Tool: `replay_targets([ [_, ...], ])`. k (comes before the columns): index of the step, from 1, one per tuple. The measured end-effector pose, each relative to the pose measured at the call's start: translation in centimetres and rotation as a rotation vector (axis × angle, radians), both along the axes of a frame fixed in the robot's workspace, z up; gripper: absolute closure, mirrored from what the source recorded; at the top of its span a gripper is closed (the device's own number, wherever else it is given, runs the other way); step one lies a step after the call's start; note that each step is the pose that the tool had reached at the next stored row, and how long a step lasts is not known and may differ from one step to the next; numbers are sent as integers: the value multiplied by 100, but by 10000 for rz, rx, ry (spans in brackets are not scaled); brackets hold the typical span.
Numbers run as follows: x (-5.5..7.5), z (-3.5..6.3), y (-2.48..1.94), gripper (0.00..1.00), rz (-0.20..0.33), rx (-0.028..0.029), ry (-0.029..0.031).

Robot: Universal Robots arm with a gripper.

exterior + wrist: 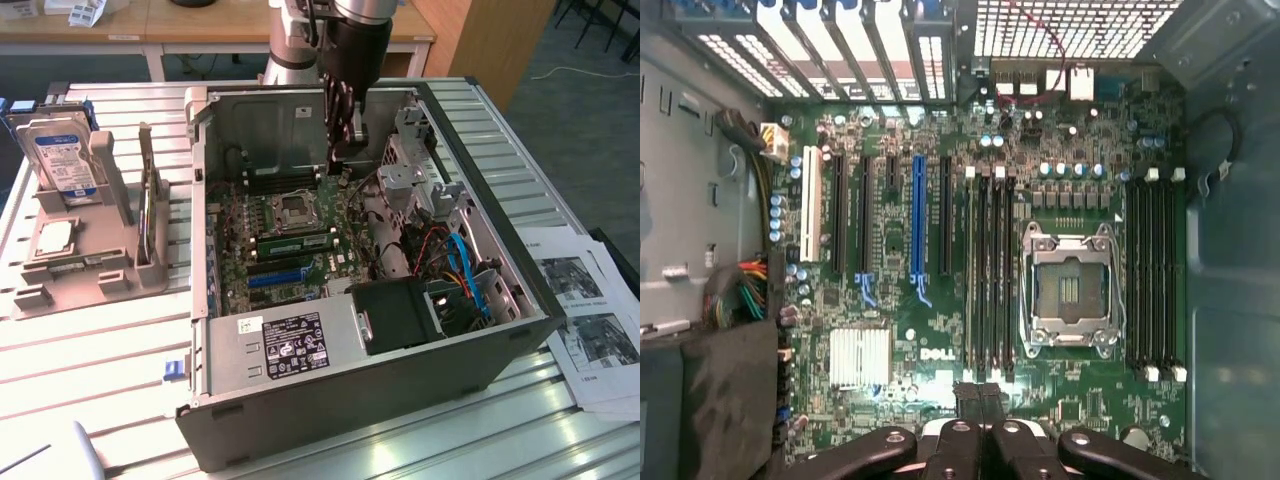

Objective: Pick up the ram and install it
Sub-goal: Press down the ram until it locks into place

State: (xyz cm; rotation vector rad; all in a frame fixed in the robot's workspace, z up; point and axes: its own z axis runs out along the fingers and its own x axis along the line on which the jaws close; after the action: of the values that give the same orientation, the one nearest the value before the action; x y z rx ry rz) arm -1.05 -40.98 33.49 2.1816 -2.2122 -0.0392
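Observation:
The ram (300,243), a narrow green stick with a pale label, stands on edge on the motherboard (262,262) just beside the processor socket (294,207), inside the open computer case (330,385). My gripper (344,160) hangs inside the case, higher than the ram and toward the exterior view's right, apart from it. In the wrist view the gripper (979,398) is shut, its two black fingertips pressed together with nothing visible between them, over the end of the black memory slots (990,270) next to the socket (1070,290). I cannot pick out the ram in the wrist view.
A grey rack (75,255) at the exterior view's left holds a silver hard drive (65,160) and a processor (55,240). Printed sheets (585,320) lie to the case's right. Cables (455,265), the black power supply (400,315) and the drive cage (415,170) crowd the case's right side.

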Motion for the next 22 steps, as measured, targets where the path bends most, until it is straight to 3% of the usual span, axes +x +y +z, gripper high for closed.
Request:
replay_targets([
  [8,7,-20,0,90,0,0,1],
  [22,7,-221,0,90,0,0,1],
])
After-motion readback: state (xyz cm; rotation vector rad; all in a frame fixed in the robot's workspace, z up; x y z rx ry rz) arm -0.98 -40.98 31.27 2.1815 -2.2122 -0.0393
